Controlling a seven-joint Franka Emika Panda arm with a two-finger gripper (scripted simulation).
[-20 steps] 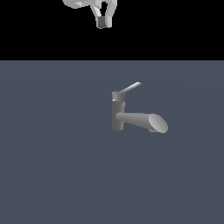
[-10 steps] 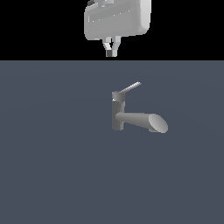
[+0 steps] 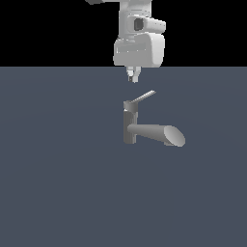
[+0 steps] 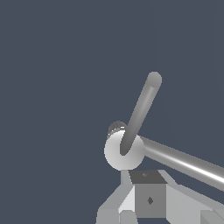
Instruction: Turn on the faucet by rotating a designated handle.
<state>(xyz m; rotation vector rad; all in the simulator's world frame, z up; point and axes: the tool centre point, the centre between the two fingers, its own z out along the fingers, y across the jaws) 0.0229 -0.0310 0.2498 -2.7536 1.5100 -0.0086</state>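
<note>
White arm has dropped from the frame's top edge; its gripper, seemingly clenched and empty, now hangs just above the handle, untouched.

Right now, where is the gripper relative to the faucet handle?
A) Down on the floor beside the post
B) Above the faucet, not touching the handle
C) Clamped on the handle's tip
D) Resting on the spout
B: in the exterior view the gripper hangs above the faucet, a clear gap separating it from the handle.
</note>
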